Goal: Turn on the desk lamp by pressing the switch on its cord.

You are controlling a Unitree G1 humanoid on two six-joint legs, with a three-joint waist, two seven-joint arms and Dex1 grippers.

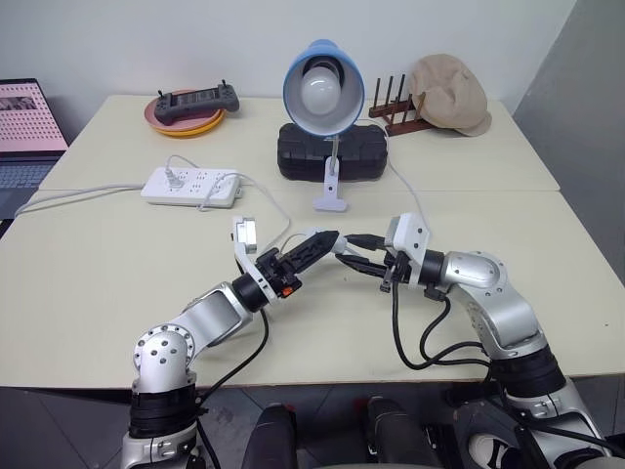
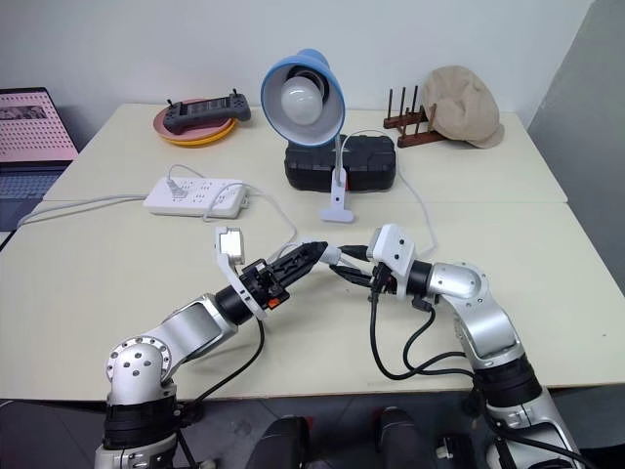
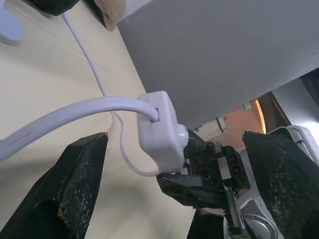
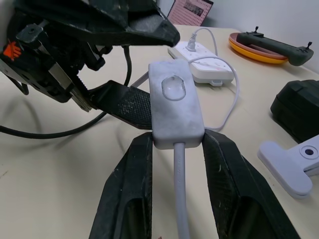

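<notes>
Switch (image 4: 175, 105), one, clamped by right gripper (image 4: 175, 144); left gripper (image 3: 174, 164) spread around it.

Lamp (image 1: 321, 93) unlit, end effectors (image 1: 314, 249) (image 1: 357, 256) meeting

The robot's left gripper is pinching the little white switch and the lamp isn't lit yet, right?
Not quite: the right gripper pinches the switch, as the right wrist view shows. The left gripper is open around it. The lamp looks unlit.
</notes>
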